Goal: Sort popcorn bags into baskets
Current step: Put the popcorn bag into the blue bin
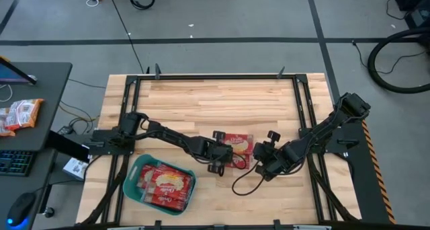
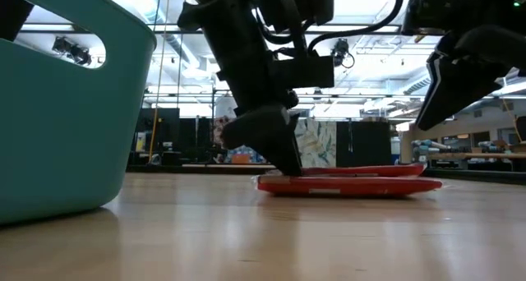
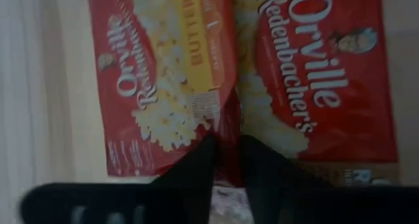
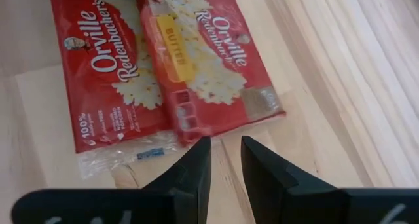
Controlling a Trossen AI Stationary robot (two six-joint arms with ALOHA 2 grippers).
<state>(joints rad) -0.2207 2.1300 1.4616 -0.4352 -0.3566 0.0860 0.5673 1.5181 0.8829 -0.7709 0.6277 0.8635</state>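
Observation:
Two red popcorn bags [image 1: 235,146] lie flat on the wooden table, overlapping; the one marked BUTTER [image 4: 209,73] rests partly on top of the other [image 4: 105,86]. My left gripper [image 1: 219,153] points down at their end nearest the basket and is shut there. My right gripper [image 1: 263,161] is partly open and empty, raised above the table beside the bags' other end [image 2: 456,76]. The teal basket [image 1: 134,169] stands at the table's near left with several red popcorn bags [image 1: 164,183] lying in it. My left gripper pinches the end edge of the upper BUTTER bag [image 3: 229,135] between its two fingers, close to where the two bags overlap. The fingers come from above, pointing down [image 2: 279,154]. The bag still lies flat on the other bag and the table.
A black cable loop [image 1: 243,184] hangs from the right gripper. Black frame rails [image 1: 306,109] run along the table's sides. An orange-and-white packet [image 1: 20,114] lies on the dark side desk at the left. The far half of the table is bare wood [image 1: 215,99].

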